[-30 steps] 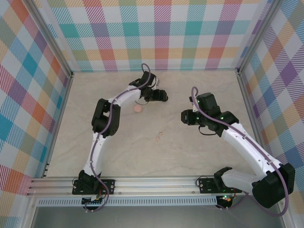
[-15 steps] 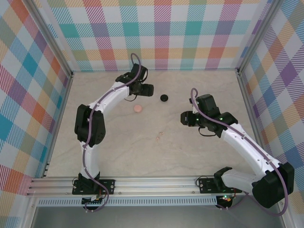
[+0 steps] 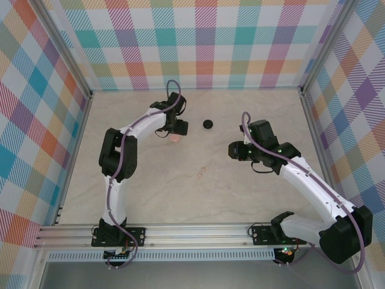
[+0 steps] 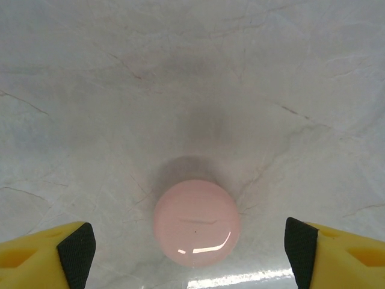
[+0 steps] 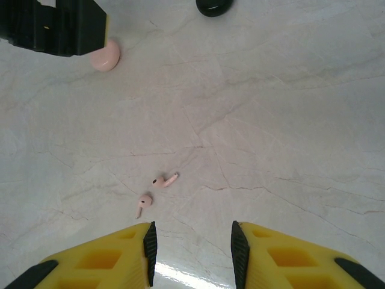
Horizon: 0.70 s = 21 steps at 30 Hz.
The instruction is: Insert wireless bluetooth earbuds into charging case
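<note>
A: So, left claw (image 3: 175,129) status?
B: Open wide, right over the pink case (image 3: 174,138) at the far middle of the counter (image 3: 150,192). In its wrist view the case (image 4: 197,223) lies on the counter between the two yellow fingers (image 4: 42,256), with a gap on each side. Neither finger touches it.
A: Case open or shut?
B: Looks shut. Round and glossy, with a faint seam line across the top.
A: Earbuds?
B: Two small pink earbuds (image 5: 144,200), loose on the counter, close together. Can't tell if they touch. Well apart from the case, nearer the arm bases. From above the earbuds (image 3: 201,173) are just a faint pink speck mid-counter.
A: Right claw (image 5: 194,253)?
B: Open, nothing between its fingers. Held above the counter, with the earbuds ahead of it and slightly left in its wrist view. From above, the right claw (image 3: 233,149) sits right of centre, pointing left.
A: Anything else down there?
B: One black round piece (image 3: 207,124) on the counter, right of the case. Near it but apart.
</note>
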### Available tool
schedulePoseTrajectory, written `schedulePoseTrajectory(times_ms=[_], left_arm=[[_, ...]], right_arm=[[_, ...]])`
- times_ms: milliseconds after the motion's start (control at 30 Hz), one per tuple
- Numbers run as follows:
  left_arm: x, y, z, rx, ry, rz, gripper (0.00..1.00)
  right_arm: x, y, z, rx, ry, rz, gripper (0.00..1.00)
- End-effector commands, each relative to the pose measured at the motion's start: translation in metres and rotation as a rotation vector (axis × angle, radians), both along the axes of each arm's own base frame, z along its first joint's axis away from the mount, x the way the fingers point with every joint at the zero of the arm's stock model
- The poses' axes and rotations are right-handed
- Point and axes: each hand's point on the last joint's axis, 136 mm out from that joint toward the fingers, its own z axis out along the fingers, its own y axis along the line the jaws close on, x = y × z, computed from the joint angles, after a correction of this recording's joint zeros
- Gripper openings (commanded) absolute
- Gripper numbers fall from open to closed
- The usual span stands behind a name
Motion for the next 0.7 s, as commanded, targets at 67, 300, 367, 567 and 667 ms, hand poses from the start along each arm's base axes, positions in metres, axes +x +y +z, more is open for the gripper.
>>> schedulePoseTrajectory(times_ms=[67, 300, 367, 567, 667], left_arm=[[-0.003, 0.005, -0.025, 0.02, 0.067, 0.01, 0.84], [-0.004, 0.0, -0.045, 0.009, 0.114, -0.005, 0.8], [-0.005, -0.001, -0.049, 0.005, 0.122, -0.004, 0.78], [-0.007, -0.003, -0.056, -0.003, 0.143, -0.004, 0.68], [-0.009, -0.002, -0.057, 0.001, 0.148, 0.001, 0.61]], right_arm=[[-0.001, 0.001, 0.001, 0.013, -0.003, -0.001, 0.41], [-0.001, 0.0, 0.0, 0.009, -0.001, -0.004, 0.41], [-0.001, 0.0, 0.0, 0.006, -0.001, -0.002, 0.41], [0.0, -0.001, 0.001, 0.003, -0.003, -0.004, 0.41], [-0.001, -0.001, 0.001, 0.002, -0.002, -0.003, 0.41]])
